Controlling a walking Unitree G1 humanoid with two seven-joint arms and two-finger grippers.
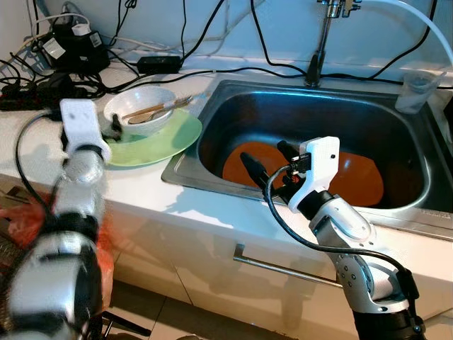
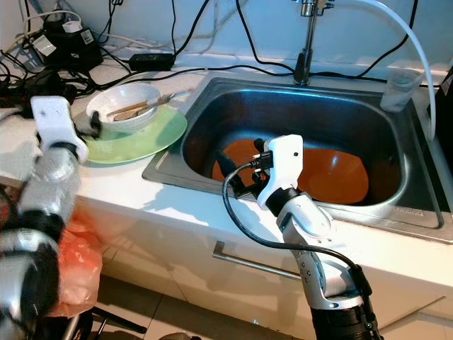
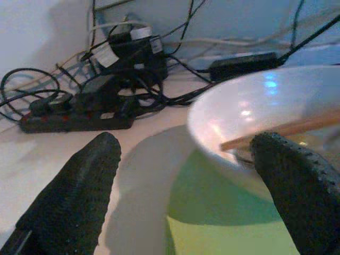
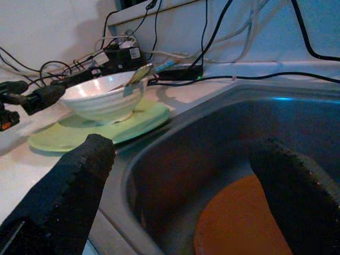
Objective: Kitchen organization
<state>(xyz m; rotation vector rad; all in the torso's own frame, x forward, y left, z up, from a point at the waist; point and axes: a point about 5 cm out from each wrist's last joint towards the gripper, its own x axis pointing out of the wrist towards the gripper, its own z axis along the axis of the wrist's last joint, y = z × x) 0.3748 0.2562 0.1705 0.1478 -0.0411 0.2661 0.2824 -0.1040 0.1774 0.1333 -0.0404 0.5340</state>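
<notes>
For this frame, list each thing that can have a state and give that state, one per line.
left gripper: open, at the white bowl's rim
right gripper: open, over the sink's near edge
white bowl: upright on the green plate, utensils resting in it
green plate: flat on the counter, beside the sink
orange plate: lying in the sink bottom
sink: no water running in
plastic cup: upright at the sink's far corner
</notes>
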